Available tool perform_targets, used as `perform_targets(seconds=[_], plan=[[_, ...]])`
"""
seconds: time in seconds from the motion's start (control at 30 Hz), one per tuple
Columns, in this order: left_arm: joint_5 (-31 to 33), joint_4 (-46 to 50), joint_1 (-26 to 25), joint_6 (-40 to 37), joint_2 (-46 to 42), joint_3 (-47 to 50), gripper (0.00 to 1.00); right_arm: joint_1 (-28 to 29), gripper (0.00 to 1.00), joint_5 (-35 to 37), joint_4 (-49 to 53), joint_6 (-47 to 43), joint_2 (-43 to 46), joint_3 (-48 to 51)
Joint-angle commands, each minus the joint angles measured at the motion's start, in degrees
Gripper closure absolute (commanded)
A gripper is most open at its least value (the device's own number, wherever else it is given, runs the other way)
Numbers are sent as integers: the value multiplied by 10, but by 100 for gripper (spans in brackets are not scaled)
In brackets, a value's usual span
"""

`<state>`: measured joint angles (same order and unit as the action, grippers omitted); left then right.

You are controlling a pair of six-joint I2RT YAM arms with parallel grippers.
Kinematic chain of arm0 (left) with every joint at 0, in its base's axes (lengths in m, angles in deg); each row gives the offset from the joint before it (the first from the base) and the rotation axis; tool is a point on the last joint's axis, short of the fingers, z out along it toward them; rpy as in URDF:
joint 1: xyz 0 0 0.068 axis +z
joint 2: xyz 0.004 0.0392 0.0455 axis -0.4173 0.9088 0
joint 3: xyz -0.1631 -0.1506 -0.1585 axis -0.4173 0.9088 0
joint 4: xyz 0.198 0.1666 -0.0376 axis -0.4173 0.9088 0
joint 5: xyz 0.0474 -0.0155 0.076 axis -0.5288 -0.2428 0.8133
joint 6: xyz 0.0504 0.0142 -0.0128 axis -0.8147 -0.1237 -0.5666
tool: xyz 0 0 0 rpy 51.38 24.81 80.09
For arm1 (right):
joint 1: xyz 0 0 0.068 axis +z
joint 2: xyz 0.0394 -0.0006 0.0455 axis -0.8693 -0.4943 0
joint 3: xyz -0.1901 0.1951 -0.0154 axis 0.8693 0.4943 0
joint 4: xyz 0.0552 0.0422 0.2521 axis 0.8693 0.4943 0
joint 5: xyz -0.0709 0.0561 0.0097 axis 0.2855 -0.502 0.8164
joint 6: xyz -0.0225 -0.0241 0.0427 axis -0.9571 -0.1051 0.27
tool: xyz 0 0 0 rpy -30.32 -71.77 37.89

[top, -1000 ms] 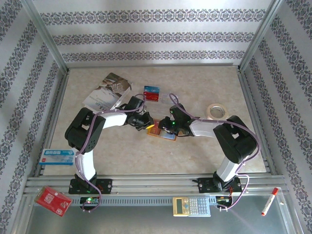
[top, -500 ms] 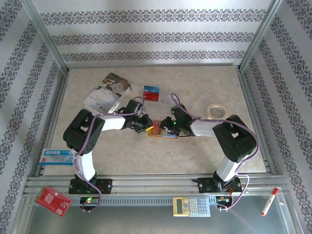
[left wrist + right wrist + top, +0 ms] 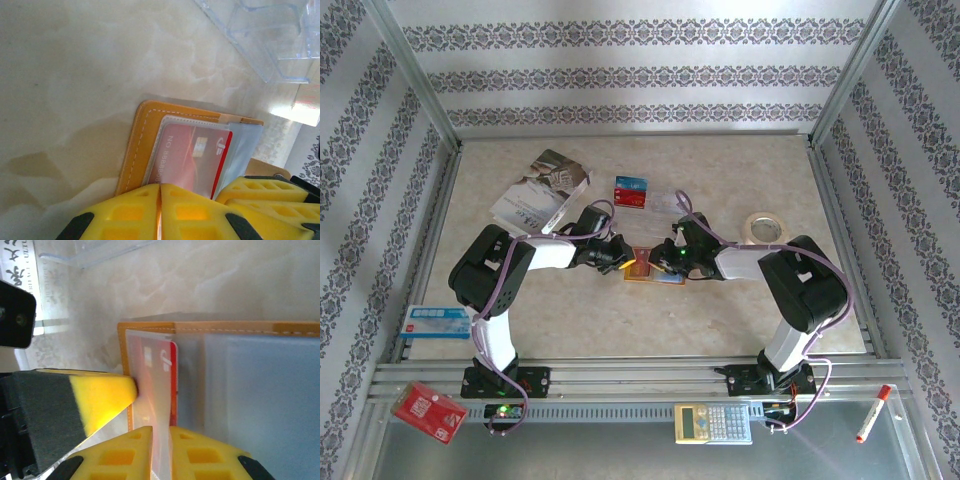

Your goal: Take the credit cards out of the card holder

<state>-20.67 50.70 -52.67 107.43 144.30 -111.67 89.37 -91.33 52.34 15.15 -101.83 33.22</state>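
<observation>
The orange card holder [image 3: 656, 272] lies open at mid-table between both arms. Its clear pocket holds a red credit card [image 3: 192, 160], also seen edge-on [image 3: 173, 385] in the right wrist view. My left gripper [image 3: 160, 189] is shut, its tips pressing on the holder's left orange border [image 3: 134, 150]. My right gripper [image 3: 161, 435] comes from the other side, jaws closed to a thin slit on the pocketed red card's edge. In the top view the left gripper [image 3: 624, 263] and right gripper [image 3: 667, 262] nearly meet. More credit cards, blue and red [image 3: 631, 191], lie loose farther back.
A clear plastic stand [image 3: 666, 203] sits just behind the holder. A white booklet [image 3: 540, 195] lies back left, a tape roll [image 3: 767, 228] at the right. A white-and-blue box [image 3: 438, 320], red packet [image 3: 430, 412], calculator [image 3: 712, 423] and marker [image 3: 873, 412] lie near the front.
My right gripper's jaws have closed in onto the pocketed card. Both grippers stayed nearly in place, and the holder now lies straighter. The left gripper stayed shut.
</observation>
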Motion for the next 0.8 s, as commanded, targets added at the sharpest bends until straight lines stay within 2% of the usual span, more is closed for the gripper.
perform_targets(seconds=[0.0,0.1,0.2,0.33,0.63,0.77], plan=[[23,64,3,1,28,26,89,-6,83,-24,-25,-12,-13,7],[24,66,4,0,29,26,89,-7,84,-12,-20,-11,-14,12],[26,66,5,0,29,29,89,-8,78,11,-1,-13,-11,17],[27,68,7,0,28,30,89,-9,77,15,-4,-12,-13,22],[25,68,9,-1,30,27,89,-9,81,2,-33,-7,-23,29],[21,68,9,-1,29,23,89,-7,86,-26,-70,5,-44,29]])
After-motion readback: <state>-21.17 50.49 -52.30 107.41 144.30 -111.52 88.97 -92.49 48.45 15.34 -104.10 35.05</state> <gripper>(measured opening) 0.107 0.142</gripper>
